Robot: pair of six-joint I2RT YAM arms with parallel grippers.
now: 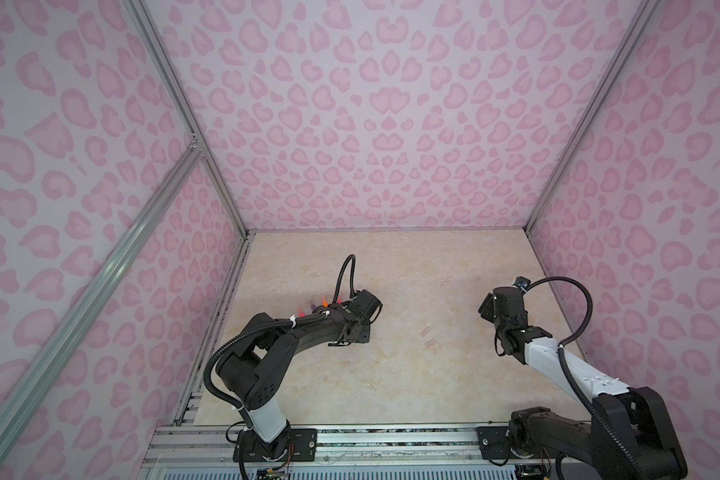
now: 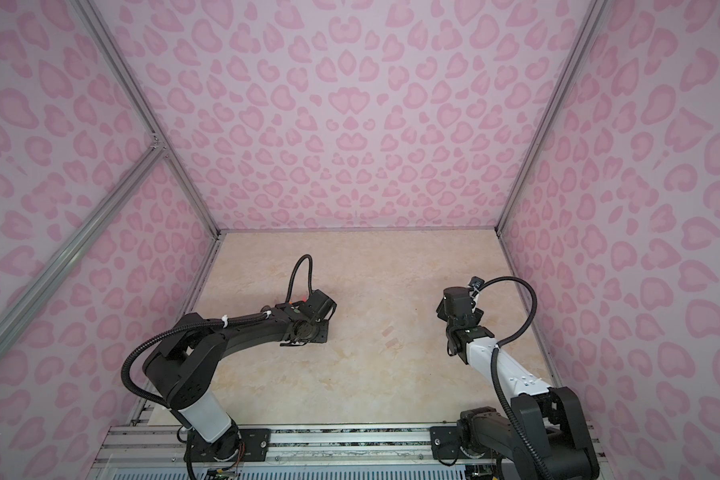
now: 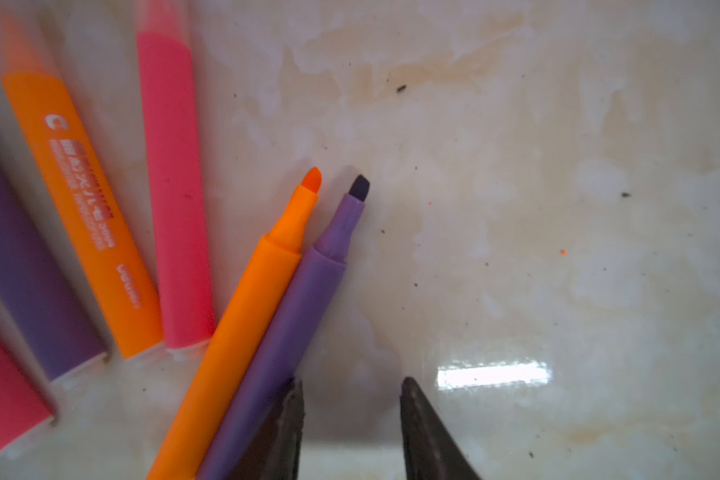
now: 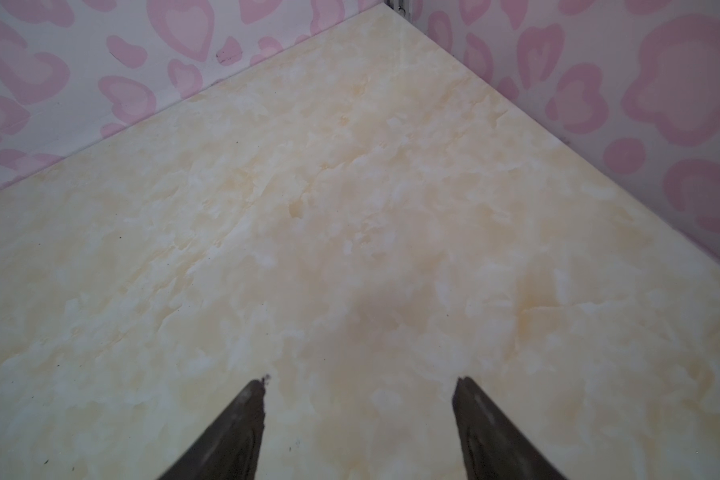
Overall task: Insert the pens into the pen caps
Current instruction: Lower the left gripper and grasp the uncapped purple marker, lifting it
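though poised with left gripper (image 3: 352, 380) and right gripper (image 4: 362, 379) parted, empty, leaves orange pen (image 3: 242, 332) and purple pen (image 3: 292, 316) uncapped, seemingly the last.

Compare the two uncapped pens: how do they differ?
The orange pen has an orange tip; the purple pen has a dark one. A finger of the left gripper partly hides the purple pen, not the orange pen. Both are uncapped, side by side, tips pointing the same way.
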